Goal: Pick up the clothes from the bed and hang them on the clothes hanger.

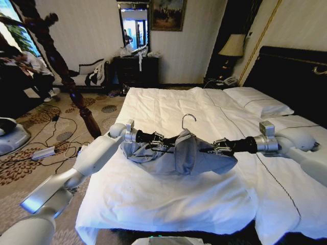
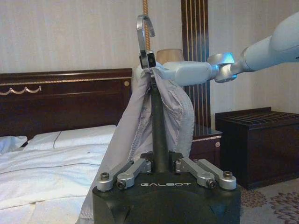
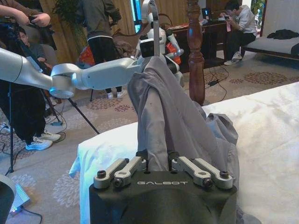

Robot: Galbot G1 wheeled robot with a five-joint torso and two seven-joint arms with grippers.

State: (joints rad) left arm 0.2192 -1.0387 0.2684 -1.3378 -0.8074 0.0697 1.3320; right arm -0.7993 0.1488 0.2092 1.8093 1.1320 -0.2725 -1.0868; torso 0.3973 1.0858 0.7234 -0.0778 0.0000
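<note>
Held mid-frame above the bed [image 1: 168,204]: clothes [image 1: 191,153] draped over clothes hanger [image 1: 188,121], left gripper [image 1: 166,141] and right gripper [image 1: 207,150] each clamped on a hanger end.

We read one word, "GALBOT", in pale capitals on the black housing of the left gripper [image 2: 159,140], just under its finger links, in the left wrist view. We read the same word in the same place on the right gripper [image 3: 158,154] in the right wrist view. We find no other legible text, number or sign.
</note>
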